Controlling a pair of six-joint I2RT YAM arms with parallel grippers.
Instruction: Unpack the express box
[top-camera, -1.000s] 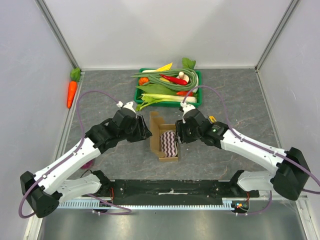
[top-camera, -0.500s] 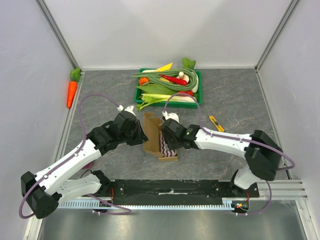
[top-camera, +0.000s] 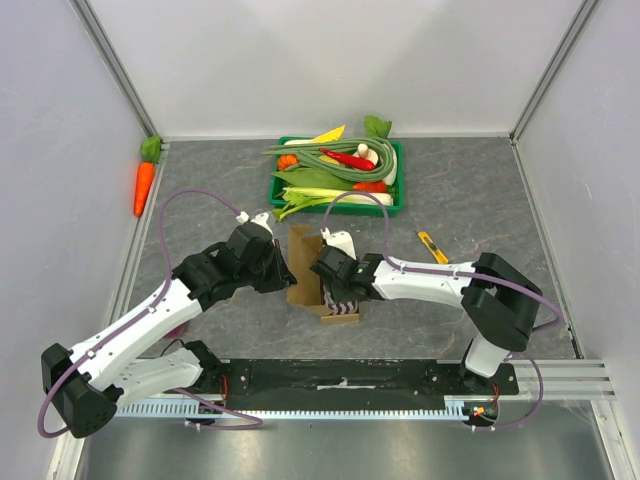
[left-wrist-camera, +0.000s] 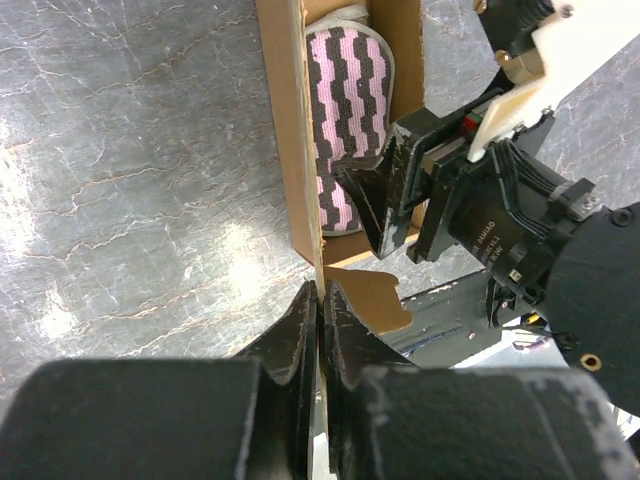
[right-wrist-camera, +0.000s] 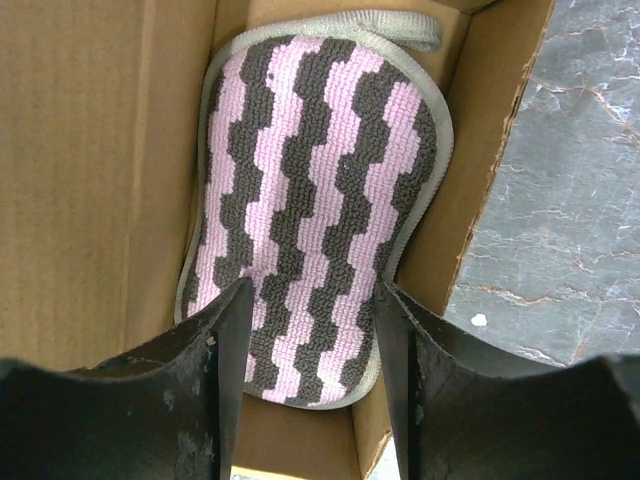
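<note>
Near the middle of the surface (top-camera: 480, 190), between the two arms and just short of the green tray (top-camera: 397, 190): express box (top-camera: 300, 262), top open. Inside it, flat on the carton floor and filling most of the width: zigzag pad (right-wrist-camera: 315, 170). Left fingers (left-wrist-camera: 298, 325) pressed together on the thin edge of the wall on the left arm's side, pinning the carton in place. Right fingers (right-wrist-camera: 225, 350) set wide, lowered into the opening, one on each side of the pad's near end, not yet clamped on it. Judged step in hand: gripping the pad for removal. Four likely causes of failure from here. First, little room between pad and side walls: risk of pinching cardboard together with fabric on closing, then hauling the carton up on the lift. Second, a shallow bite on the soft rim: risk of slipping free halfway out. Third, a narrow pinch on one thin wall only: risk of sliding off or bending the cardboard under upward pull, with tilt or drag of the box toward the tray. Fourth, far end of the pad close against the end wall: risk of snagging on withdrawal. Close squarely on fabric alone, lift straight, hold the left pinch firm.
</note>
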